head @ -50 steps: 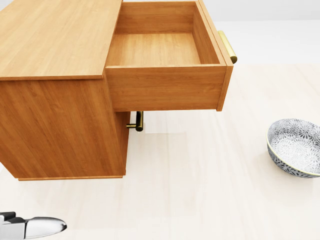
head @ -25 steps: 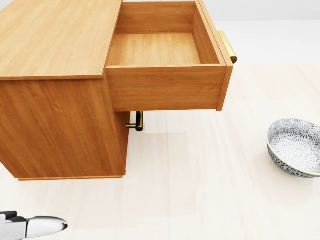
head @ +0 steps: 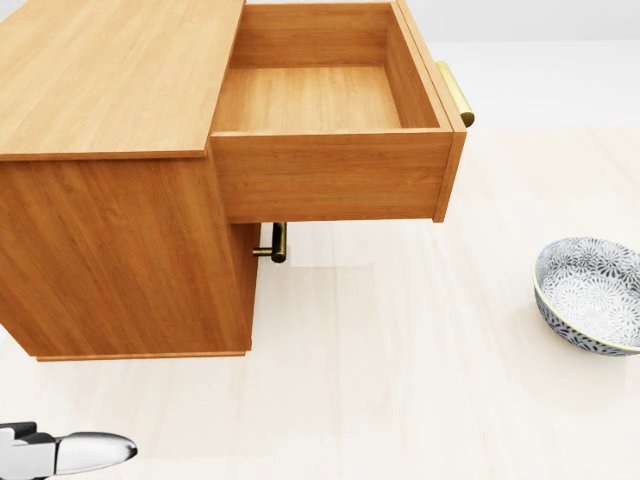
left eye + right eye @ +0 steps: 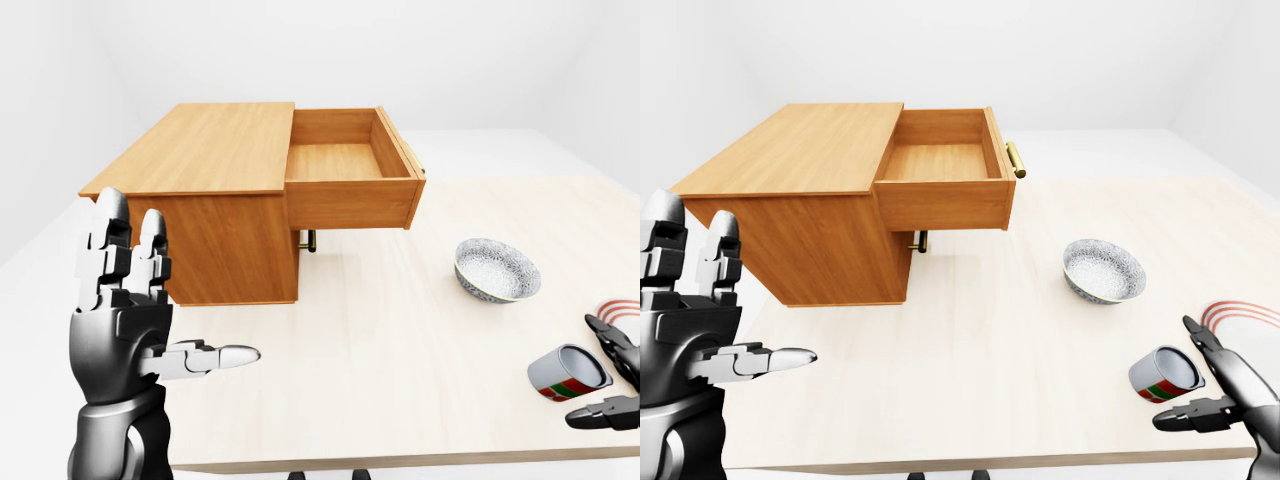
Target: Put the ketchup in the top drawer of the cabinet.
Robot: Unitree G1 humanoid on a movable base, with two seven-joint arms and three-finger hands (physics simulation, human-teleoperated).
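Observation:
The ketchup shows in both eye views. The wooden cabinet (image 4: pixel 200 170) stands on the pale table, and its top drawer (image 3: pixel 310 100) is pulled out, open and empty. My left hand (image 4: pixel 160 300) is open, fingers upright and thumb out, at the lower left of the left-eye view, well short of the cabinet. Only its thumb tip (image 3: pixel 95 452) shows in the head view. My right hand (image 4: pixel 1188 382) is open at the lower right, its fingers standing about the red, green and white ketchup can (image 4: pixel 1163 373) lying on its side.
A patterned grey bowl (image 4: pixel 497 268) sits on the table to the right of the cabinet. A red-ringed plate (image 4: pixel 1245 315) shows at the right edge. The top drawer has a brass handle (image 3: pixel 455 92); the lower drawer's handle (image 3: pixel 277 243) sits under it.
My left thumb tip has crept very slightly right in the head view. Nothing else has moved.

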